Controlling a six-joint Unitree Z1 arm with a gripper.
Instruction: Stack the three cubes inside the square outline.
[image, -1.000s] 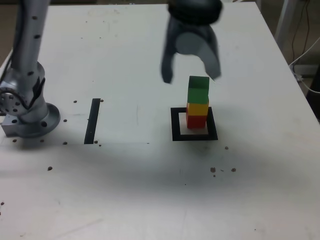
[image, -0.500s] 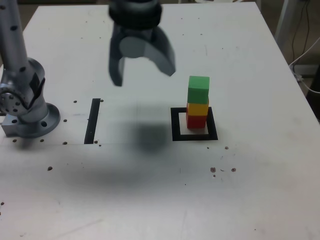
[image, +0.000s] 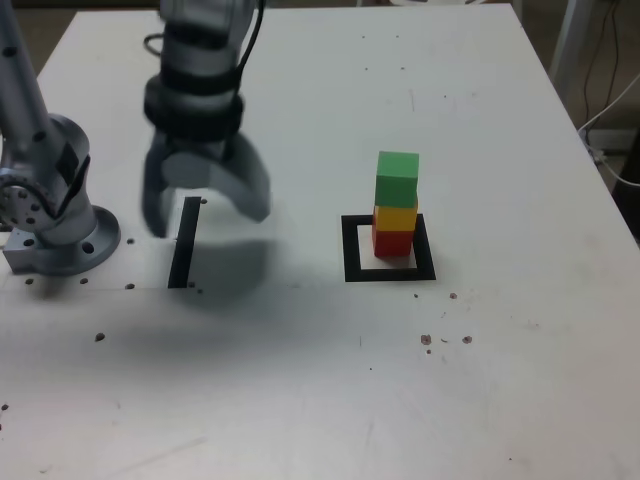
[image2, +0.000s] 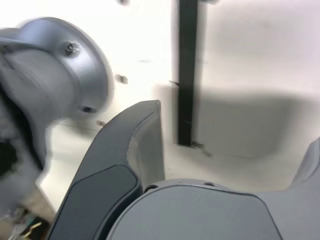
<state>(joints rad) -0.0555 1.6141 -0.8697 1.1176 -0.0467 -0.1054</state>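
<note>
Now that I have swung gripper (image: 208, 218) away from stack, it sits left of centre in exterior view, jaws spread, nothing held. Cubes unmoved, right of centre: green cube (image: 397, 180) topmost, yellow cube (image: 395, 218) mid, red cube (image: 392, 243) lowest, inside square outline (image: 424, 248). Black strip (image: 184, 243): beside gripper. Stacking looks done; my judgement, only retreat left.
</note>
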